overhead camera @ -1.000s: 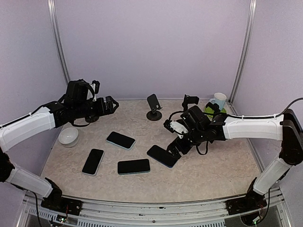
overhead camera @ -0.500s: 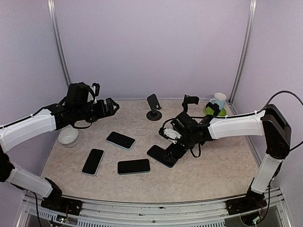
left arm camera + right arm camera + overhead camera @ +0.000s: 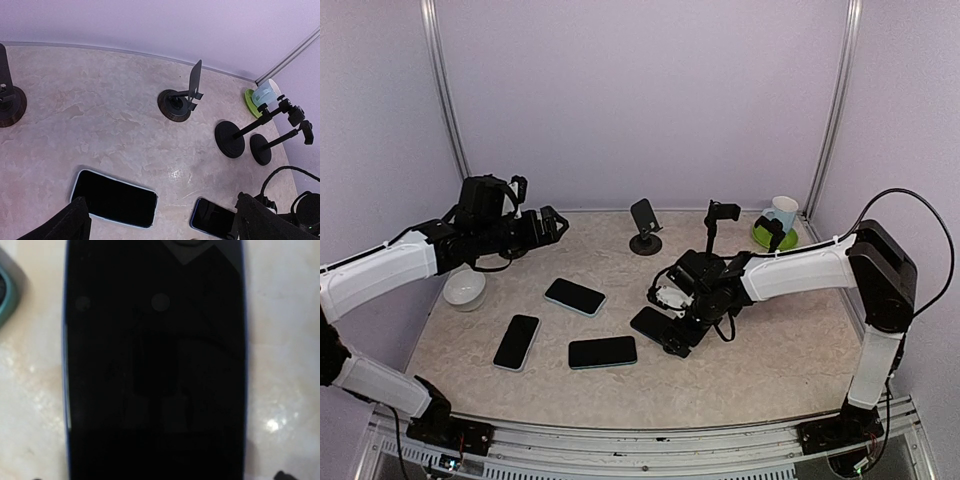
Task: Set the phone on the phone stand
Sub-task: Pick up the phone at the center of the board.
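Slippage is the risk as the right gripper (image 3: pixel 674 336), jaws seemingly spread, hangs low over the phone (image 3: pixel 155 360) lying flat on the table (image 3: pixel 770 350), well apart from the stand (image 3: pixel 645 228): its thin edges could let the jaws skid off or shove it into the next phone (image 3: pixel 602 352) just beside. The left gripper (image 3: pixel 554 222), jaws parted and empty, hangs near the back. On the table: four phones (image 3: pixel 574 296), four stands (image 3: pixel 235 135), one bowl (image 3: pixel 465 288), one cup (image 3: pixel 783 212).

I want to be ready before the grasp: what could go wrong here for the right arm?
The phone lies flat on the table, so the right gripper may slip off its thin edges or scrape the surface. Another phone lies close beside it and could be pushed.
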{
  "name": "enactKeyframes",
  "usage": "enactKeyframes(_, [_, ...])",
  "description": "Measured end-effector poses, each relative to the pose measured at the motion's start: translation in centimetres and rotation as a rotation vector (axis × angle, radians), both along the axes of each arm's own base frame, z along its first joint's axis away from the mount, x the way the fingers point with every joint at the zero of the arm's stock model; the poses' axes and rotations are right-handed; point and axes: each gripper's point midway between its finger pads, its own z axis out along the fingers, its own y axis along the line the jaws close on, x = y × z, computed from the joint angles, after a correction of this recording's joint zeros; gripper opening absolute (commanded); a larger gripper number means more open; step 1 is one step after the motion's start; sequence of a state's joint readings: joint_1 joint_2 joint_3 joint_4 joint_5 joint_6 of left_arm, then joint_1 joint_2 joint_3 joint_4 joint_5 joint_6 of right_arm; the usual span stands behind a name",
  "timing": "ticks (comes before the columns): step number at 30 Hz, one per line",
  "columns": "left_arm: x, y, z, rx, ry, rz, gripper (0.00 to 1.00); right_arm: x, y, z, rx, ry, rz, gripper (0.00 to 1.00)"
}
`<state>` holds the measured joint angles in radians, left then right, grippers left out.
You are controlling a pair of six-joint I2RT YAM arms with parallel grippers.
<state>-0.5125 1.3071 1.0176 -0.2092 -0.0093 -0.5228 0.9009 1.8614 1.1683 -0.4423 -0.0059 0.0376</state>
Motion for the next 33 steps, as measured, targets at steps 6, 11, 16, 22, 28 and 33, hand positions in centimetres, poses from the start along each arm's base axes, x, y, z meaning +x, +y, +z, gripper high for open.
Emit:
enactKeyframes(6, [0.4,1.2,0.5,-0.004,-0.011,0.026,0.99,-0.1,-0.2,-0.7,-0.037,0.007,0.033,1.0])
enactKeyframes(11, [0.5,2.1,1.1,-0.004,-0.024,0.043,0.99,-0.1,0.2,-1.1,-0.051,0.015,0.064,0.99])
enactKeyframes(16, [0.5,2.9,0.8,0.012,-0.012,0.052,0.99,-0.3,0.3,-1.2,-0.056,0.029,0.085,0.92])
enactKeyframes(22, [0.4,3.4,0.5,0.024,0.0,0.055,0.99,-0.5,0.4,-1.3,-0.059,0.044,0.098,0.73])
enactKeyframes(28, [0.2,3.4,0.8,0.019,-0.004,0.047,0.99,-0.5,0.6,-1.2,-0.049,0.054,0.1,0.57])
enactKeyframes(33, [-0.1,3.9,0.5,0.049,0.017,0.043,0.99,-0.4,0.6,-1.2,-0.049,0.051,0.099,0.55])
